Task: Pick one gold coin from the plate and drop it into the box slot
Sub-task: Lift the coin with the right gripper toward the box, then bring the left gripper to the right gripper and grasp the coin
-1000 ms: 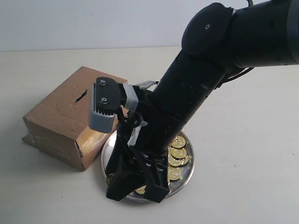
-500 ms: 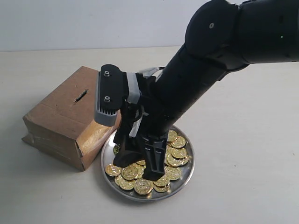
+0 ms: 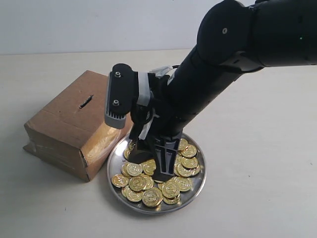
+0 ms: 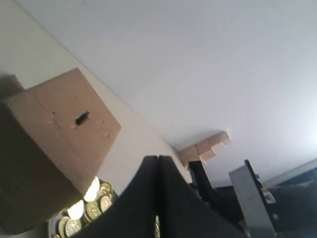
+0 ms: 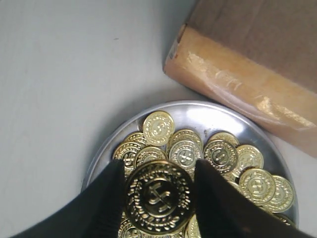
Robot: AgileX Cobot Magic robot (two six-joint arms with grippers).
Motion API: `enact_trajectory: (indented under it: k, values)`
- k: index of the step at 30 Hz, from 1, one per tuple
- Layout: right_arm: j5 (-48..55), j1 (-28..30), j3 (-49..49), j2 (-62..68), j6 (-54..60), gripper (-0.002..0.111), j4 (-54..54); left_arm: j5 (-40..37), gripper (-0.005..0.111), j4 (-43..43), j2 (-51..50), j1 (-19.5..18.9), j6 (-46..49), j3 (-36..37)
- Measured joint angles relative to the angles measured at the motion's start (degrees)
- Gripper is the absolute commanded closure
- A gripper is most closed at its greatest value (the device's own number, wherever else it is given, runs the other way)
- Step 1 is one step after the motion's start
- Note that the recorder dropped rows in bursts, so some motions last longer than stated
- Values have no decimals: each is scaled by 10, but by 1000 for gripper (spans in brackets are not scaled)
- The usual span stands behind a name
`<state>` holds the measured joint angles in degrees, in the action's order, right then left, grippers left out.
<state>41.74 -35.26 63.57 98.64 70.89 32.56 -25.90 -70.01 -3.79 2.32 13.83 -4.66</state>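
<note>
The silver plate (image 3: pixel 199 184) holds several gold coins and stands against the brown cardboard box (image 3: pixel 62 124). The dark slot (image 3: pixel 86 101) is in the box's top face. My right gripper (image 3: pixel 152 167) hangs just above the coin pile, shut on one gold coin (image 5: pixel 158 197) held flat between its black fingers (image 5: pixel 106 208). In the right wrist view the plate (image 5: pixel 105 150) lies below and the box's taped edge (image 5: pixel 233 84) is beside it. My left gripper (image 4: pixel 157 158) is shut, fingers pressed together; its view shows the box (image 4: pixel 54 134), the slot (image 4: pixel 81 118) and some coins (image 4: pixel 91 209).
The plate's rim is by the box's right side. Bare pale tabletop (image 3: pixel 257 163) lies all around. The right arm's thick black link (image 3: pixel 218 74) slants over the plate from the upper right. My left gripper does not show in the exterior view.
The right gripper has moved back from the plate's front edge with a coin between its fingers, uncovering more of the coin pile. The box has not moved.
</note>
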Motion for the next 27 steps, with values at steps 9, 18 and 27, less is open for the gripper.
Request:
enact_trajectory:
  k: [9, 18, 27]
  values:
    - [-11, 0, 0, 0, -7, 84, 0, -85, 79, -92, -212, 0, 179, -63]
    - [-17, 0, 0, 0, -8, 84, 0, -248, 52, -158, -477, 0, 359, -136]
    - [-52, 0, 0, 0, -8, 84, 0, -303, 53, -154, -701, 24, 453, -210]
